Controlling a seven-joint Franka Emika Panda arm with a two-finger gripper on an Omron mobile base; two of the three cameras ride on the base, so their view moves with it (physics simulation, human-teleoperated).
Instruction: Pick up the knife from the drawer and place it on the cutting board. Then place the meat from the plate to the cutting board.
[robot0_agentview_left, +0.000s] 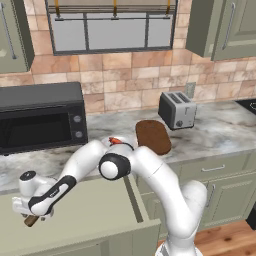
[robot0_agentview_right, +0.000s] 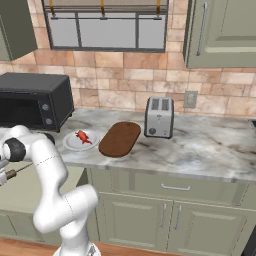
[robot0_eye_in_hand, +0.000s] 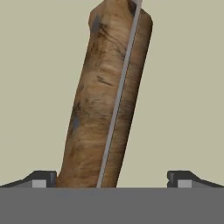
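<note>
The drawer (robot0_agentview_left: 95, 210) stands pulled out at the lower left, its pale floor showing. On that floor lies the knife (robot0_eye_in_hand: 105, 100), wooden handle up close with the metal spine running along it. My gripper (robot0_eye_in_hand: 111, 181) is open and low over it, one fingertip (robot0_eye_in_hand: 41, 179) beside the handle, the other well apart from it. From the left base view my gripper (robot0_agentview_left: 30, 212) hangs over the brown handle end (robot0_agentview_left: 31, 220). The dark cutting board (robot0_agentview_right: 120, 138) lies bare on the counter. The white plate (robot0_agentview_right: 81, 142) beside it carries the red-orange meat (robot0_agentview_right: 82, 136).
A black microwave (robot0_agentview_left: 40, 117) stands on the counter at the left and a silver toaster (robot0_agentview_left: 177, 110) behind the board. Closed cabinet drawers and doors (robot0_agentview_right: 175, 187) run below the marble counter. My arm's elbow (robot0_agentview_left: 115, 166) arches over the drawer's right wall.
</note>
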